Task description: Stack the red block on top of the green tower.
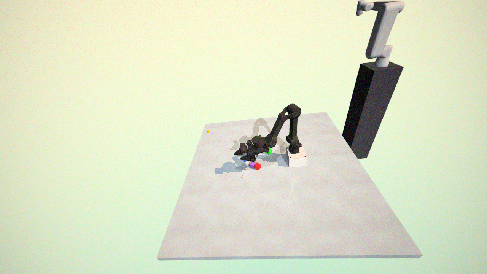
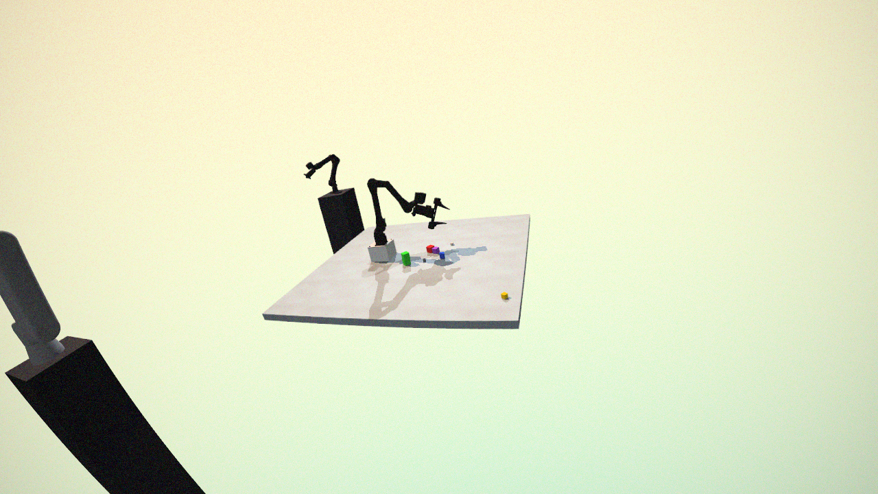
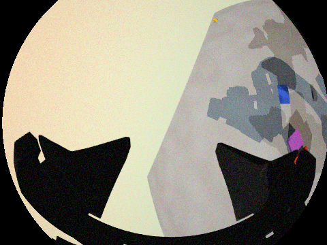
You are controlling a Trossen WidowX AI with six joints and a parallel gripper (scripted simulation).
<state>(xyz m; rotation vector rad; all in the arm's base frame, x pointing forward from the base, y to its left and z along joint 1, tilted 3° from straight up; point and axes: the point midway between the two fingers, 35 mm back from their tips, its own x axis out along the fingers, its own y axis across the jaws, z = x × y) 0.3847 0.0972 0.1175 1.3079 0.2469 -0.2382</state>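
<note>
I judge the small red cube (image 1: 257,166) light, rigid, smooth; I'd pinch opposite flat faces with my wide-open, empty gripper (image 2: 437,211).

A pale grey square surface (image 1: 306,211) is being shown floating against a plain backdrop that is shading from cream yellow above to soft green below. Long shadows are being cast across the surface. A tall dark pedestal (image 1: 369,109) is standing just beside its edge.
</note>
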